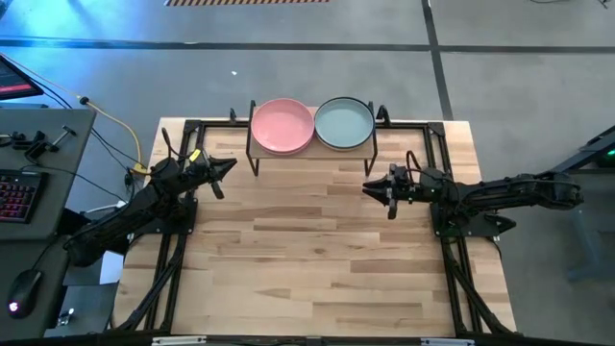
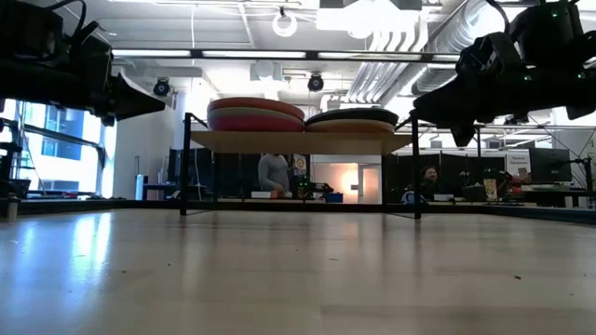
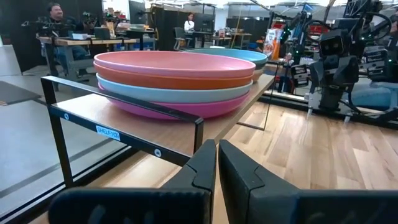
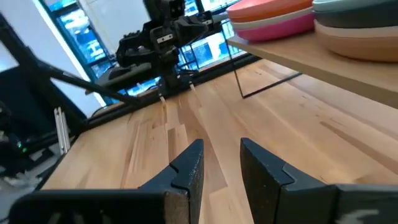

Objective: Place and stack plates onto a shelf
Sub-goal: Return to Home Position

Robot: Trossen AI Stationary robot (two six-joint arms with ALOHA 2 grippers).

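I am hovering my clenched left hand (image 1: 228,169) and released right hand (image 1: 371,188) before the filled shelf (image 2: 298,142); homing, I judge, needing only clear retreat.

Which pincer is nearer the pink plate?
Left: the left pincer hovers beside the shelf's left end, near the pink plate; the right pincer is farther, off the shelf's right front corner.

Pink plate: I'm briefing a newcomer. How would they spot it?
At the far edge of the wooden table stands a low shelf bearing two plate stacks. The pink plate tops the stack nearer the left arm; its neighbour stack is topped by a pale grey-green plate.
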